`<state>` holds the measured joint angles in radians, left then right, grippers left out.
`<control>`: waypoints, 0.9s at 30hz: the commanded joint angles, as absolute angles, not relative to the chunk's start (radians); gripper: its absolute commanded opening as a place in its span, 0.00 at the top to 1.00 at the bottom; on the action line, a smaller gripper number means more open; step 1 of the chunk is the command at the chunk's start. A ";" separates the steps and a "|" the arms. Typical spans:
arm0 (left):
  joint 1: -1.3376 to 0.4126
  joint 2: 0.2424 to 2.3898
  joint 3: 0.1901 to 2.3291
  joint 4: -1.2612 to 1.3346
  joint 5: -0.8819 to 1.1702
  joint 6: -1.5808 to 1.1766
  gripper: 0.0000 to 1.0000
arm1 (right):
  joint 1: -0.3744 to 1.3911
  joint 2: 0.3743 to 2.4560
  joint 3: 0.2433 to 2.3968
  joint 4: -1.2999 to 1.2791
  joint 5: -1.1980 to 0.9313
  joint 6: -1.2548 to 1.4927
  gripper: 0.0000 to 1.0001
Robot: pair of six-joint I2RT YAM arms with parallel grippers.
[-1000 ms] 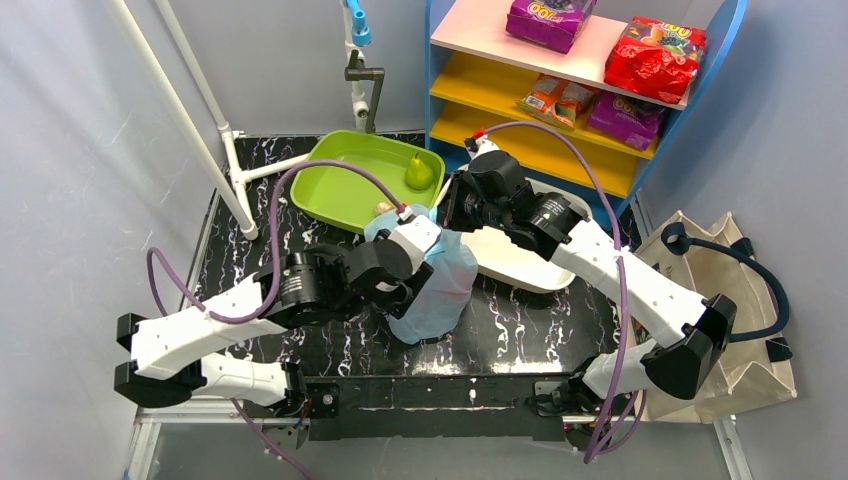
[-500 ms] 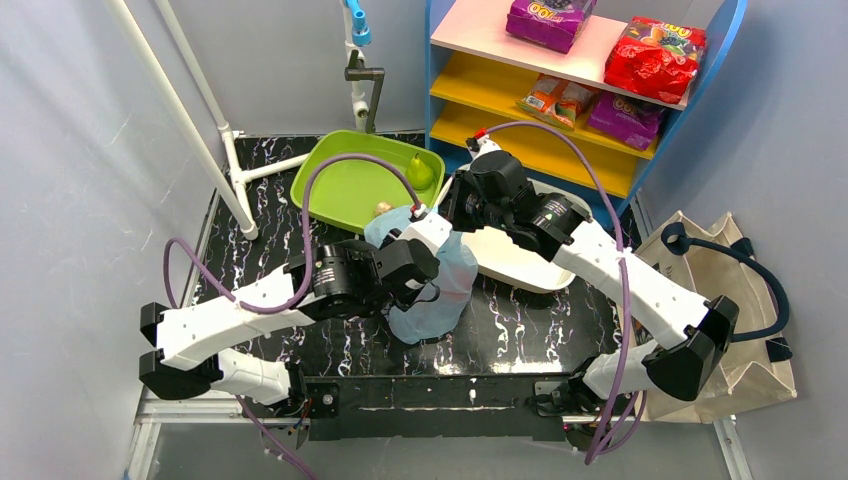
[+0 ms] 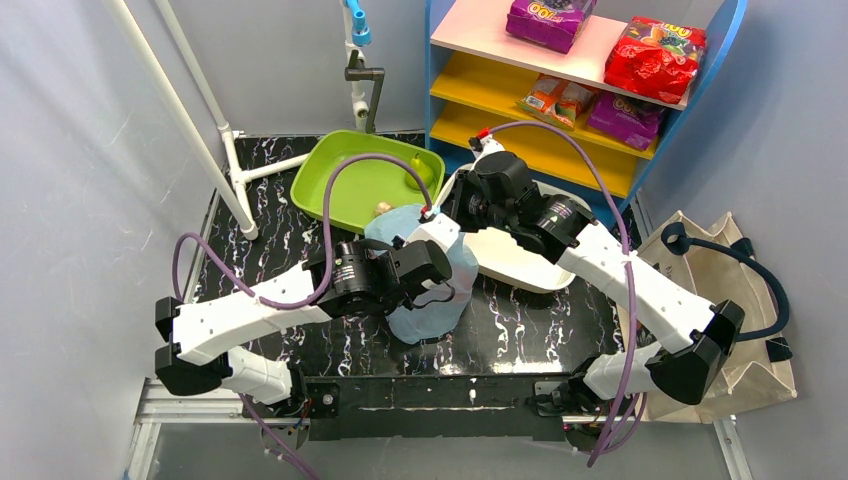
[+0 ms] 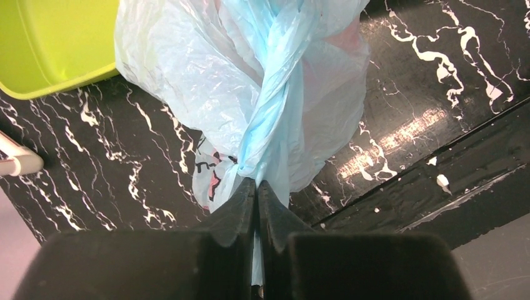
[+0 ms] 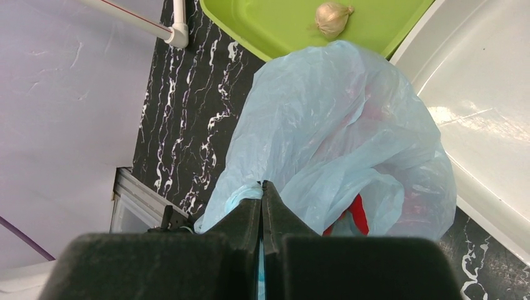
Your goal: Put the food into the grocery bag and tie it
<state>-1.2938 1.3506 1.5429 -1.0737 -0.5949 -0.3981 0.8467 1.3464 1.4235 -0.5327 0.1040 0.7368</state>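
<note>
Grocery bag (image 3: 435, 300), crinkled, lies beside green tray (image 3: 350, 185), white tub (image 3: 510, 258).
Twisted handle (image 4: 275, 94) clamped by left gripper (image 4: 257, 187); thin film pinched by right gripper (image 5: 262, 190).

The bag (image 4: 181, 81) is thin, translucent light-blue plastic film, finely crinkled, with a soft sheen. The table (image 4: 437, 81) is glossy black with white marble-like veining and throws back bright glare. The green tray (image 4: 50, 37) is smooth, semi-gloss plastic. The white tray (image 5: 494, 112) is smooth and shiny. The left gripper (image 4: 257, 186) and right gripper (image 5: 262, 187) are matt black. The garlic (image 5: 332, 17) looks dull and papery. The tote (image 3: 715, 290) is coarse beige cloth. The snack packets (image 3: 655, 55) are shiny foil.
</note>
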 commanded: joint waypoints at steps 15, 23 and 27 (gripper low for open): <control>-1.299 1.205 1.636 -1.210 -0.581 -0.460 1.00 | 0.825 1.328 1.439 -0.561 0.174 0.658 0.99; -1.299 1.095 1.562 -1.257 -0.561 -0.504 1.00 | 0.780 1.347 1.440 -0.554 0.163 0.649 0.99; -1.299 1.048 1.523 -1.282 -0.557 -0.540 1.00 | 0.764 1.359 1.438 -0.556 0.158 0.646 0.99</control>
